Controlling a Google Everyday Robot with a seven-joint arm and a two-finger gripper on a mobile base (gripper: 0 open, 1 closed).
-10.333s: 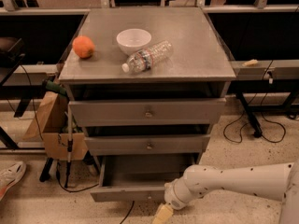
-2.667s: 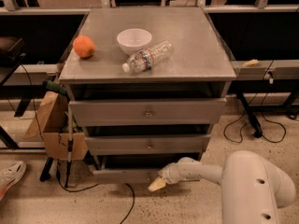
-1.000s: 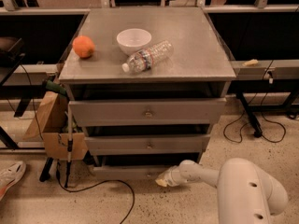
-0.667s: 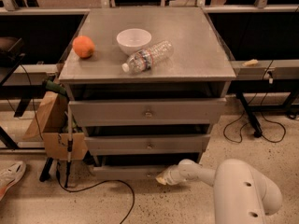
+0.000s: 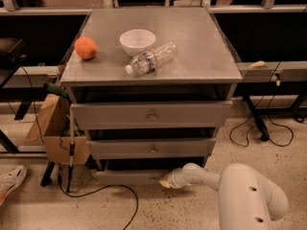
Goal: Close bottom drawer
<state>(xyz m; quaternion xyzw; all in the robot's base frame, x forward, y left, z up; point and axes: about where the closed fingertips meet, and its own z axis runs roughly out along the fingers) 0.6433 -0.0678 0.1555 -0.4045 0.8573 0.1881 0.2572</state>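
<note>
The bottom drawer point(image 5: 125, 177) is the lowest grey panel of the cabinet, a slim strip just above the floor, standing about level with the middle drawer point(image 5: 151, 148) above it. My gripper point(image 5: 165, 181) is at the end of the white arm, low near the floor, pressed against the centre of the bottom drawer's front. The drawer's knob is visible just left of the gripper tip. The top drawer point(image 5: 151, 114) sticks out slightly further.
On the cabinet top point(image 5: 206, 56) lie an orange point(image 5: 85, 47), a white bowl point(image 5: 137, 41) and a plastic bottle point(image 5: 151, 58) on its side. A cardboard box point(image 5: 56, 128) and black cable point(image 5: 110, 193) sit left of the cabinet; a shoe point(image 5: 10, 182) lies far left.
The bottom drawer has gone from pulled far out to pushed in under the middle drawer. My gripper followed it inward and has barely moved over the last second.
</note>
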